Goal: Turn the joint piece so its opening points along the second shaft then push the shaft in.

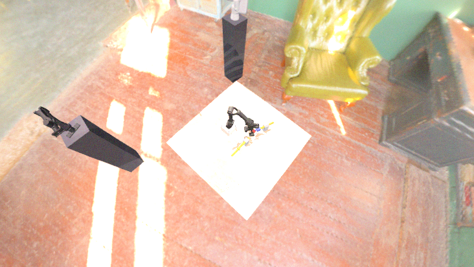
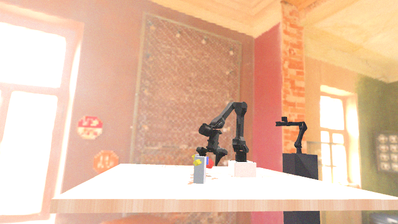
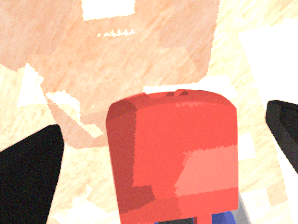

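The red joint piece (image 1: 253, 131) (image 2: 210, 163) (image 3: 185, 145) sits on a blue hinge part (image 1: 258, 129) (image 2: 207, 160) (image 3: 224, 218). Beyond the blue part are a grey block (image 1: 265, 127) and a yellow shaft (image 1: 271, 123). The second yellow shaft (image 1: 236, 151) runs through another pale block (image 1: 247, 142) at an angle to the first. My gripper (image 3: 167, 122) is open and low around the joint piece, one black finger on each side, with gaps between. Nothing is gripped. The opening's exact direction is hard to tell. In the exterior view, a near grey block (image 2: 199, 172) partly hides the fingers.
The white table (image 1: 247, 195) (image 2: 133, 205) carries the blocks and the arm's pale base (image 2: 244, 169). Two dark pedestals with other arms stand off the table, one to the left (image 1: 104, 146) and one behind (image 1: 234, 46). An armchair (image 1: 328, 72) stands beyond the table.
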Available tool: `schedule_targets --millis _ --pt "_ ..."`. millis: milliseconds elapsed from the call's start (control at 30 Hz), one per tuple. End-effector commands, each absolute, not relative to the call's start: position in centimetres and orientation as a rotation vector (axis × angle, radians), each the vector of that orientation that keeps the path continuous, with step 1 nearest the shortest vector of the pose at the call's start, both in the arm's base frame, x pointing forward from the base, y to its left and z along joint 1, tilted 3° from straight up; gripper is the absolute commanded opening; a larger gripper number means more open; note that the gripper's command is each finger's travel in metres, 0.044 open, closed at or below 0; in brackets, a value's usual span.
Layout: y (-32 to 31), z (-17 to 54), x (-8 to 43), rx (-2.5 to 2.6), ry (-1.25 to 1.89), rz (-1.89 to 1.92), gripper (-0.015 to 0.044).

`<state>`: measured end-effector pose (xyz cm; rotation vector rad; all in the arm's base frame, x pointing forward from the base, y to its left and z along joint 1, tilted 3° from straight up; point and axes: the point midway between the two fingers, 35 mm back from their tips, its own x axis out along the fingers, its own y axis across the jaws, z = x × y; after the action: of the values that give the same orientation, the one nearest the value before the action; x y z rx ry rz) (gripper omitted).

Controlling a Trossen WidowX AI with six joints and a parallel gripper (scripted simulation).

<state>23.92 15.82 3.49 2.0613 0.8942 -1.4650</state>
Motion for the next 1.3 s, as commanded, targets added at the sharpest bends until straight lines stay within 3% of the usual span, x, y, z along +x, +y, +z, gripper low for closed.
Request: schedule_targets --millis 0,667,1000,1267 --pt "16.3 3.5 24.4 2.067 0.888 -1.462 0.0440" --pt "17.0 0.8 25.2 2.068 0.888 -1.462 0.0440" --pt "17.0 0.8 25.2 2.068 0.888 -1.462 0.0182" --pt "17.0 0.8 25.2 2.068 0.888 -1.462 0.0182"
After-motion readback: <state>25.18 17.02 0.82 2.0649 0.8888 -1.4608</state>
